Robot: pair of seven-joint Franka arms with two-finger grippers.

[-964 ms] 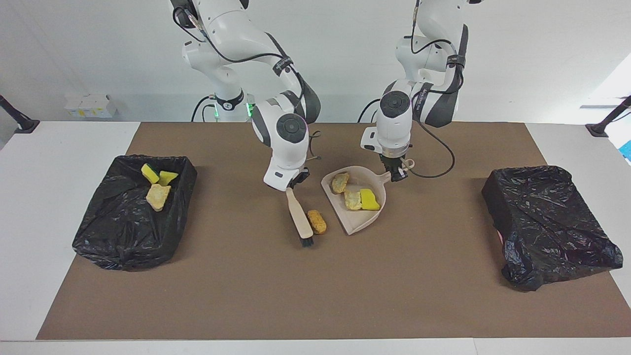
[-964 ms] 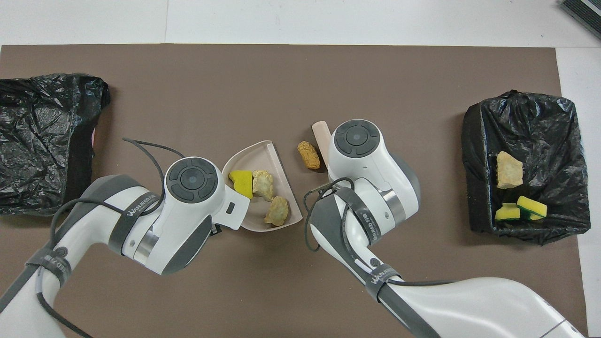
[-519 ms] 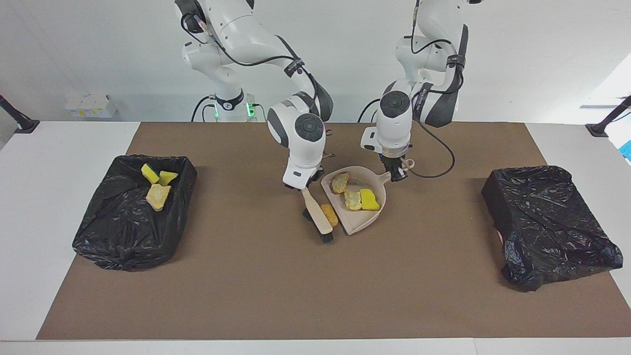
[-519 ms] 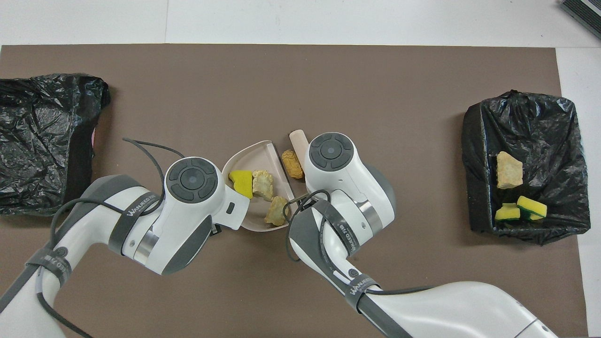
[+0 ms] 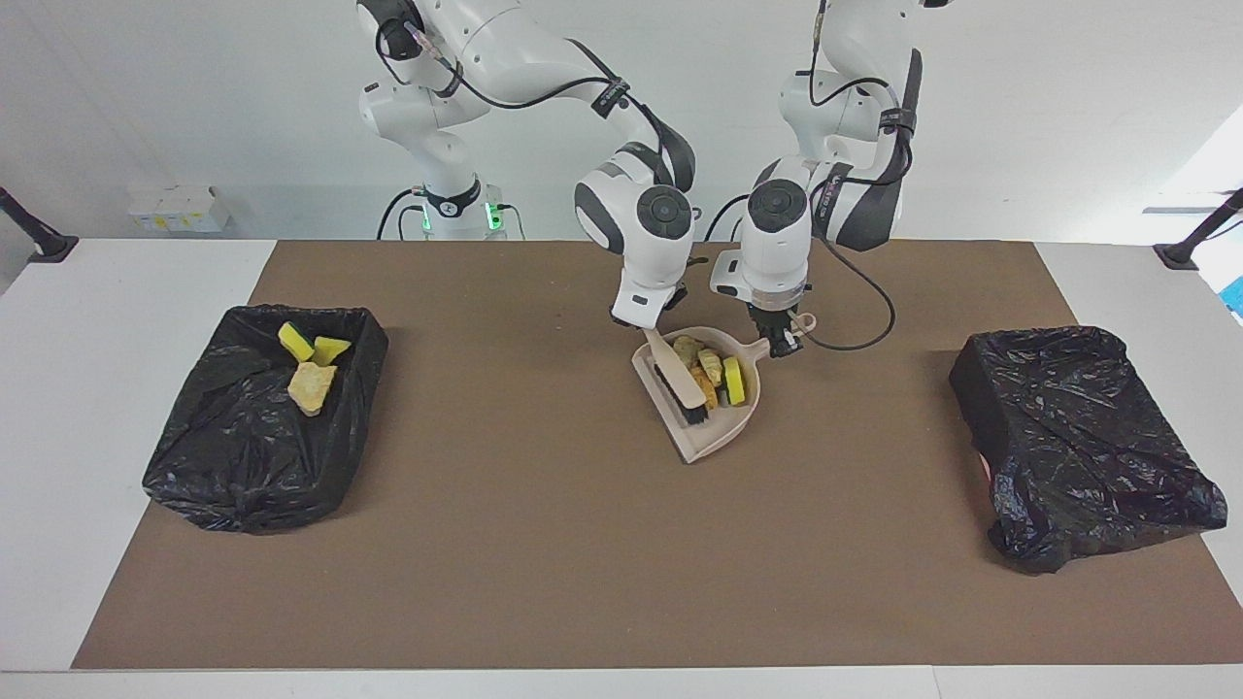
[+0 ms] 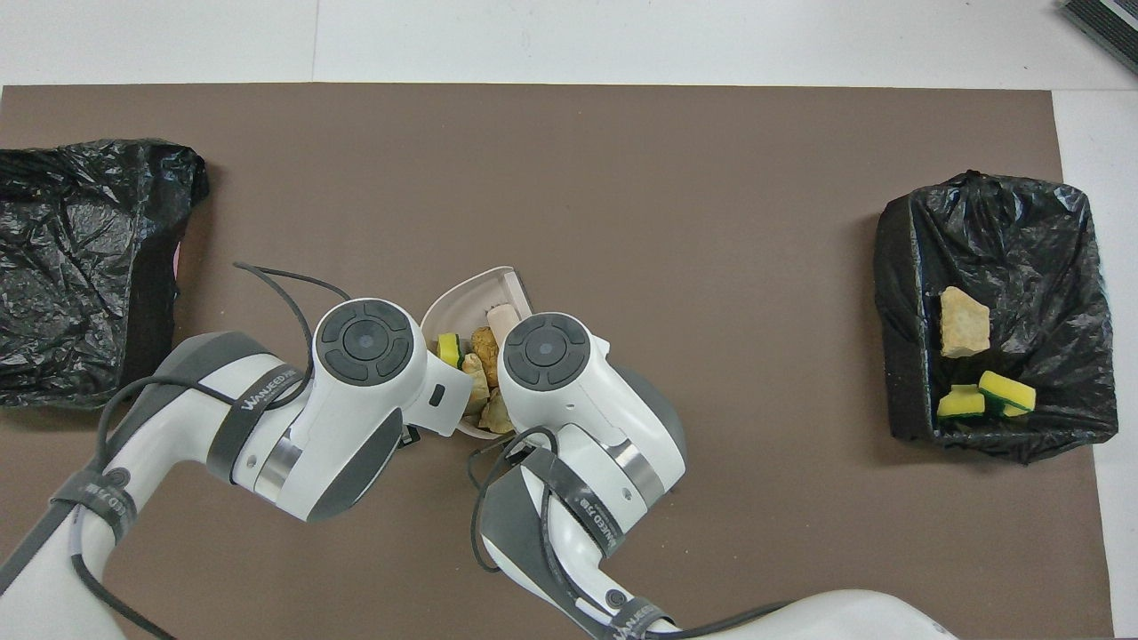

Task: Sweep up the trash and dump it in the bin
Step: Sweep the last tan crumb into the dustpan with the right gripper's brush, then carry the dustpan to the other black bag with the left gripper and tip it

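Trash chunks (image 5: 717,374) lie bunched in the dustpan (image 5: 704,442) beside the brush (image 5: 677,381). The right gripper (image 5: 649,330) fingers clench the brush's handle over the dustpan; the left gripper (image 5: 777,342) fingers clench the dustpan's handle.

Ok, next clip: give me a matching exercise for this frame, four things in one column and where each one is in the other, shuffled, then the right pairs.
Things:
1. brush
2. orange-brown oval
3. pale tan chunk
4. dustpan handle

Places:
A. in the open black-lined bin at the right arm's end of the table
B. in the left gripper
C. in the dustpan, beside the brush head
D. held by the right gripper, its bristles down in the pan

Pairs: 1-D, 2-C, 3-A, 4-B
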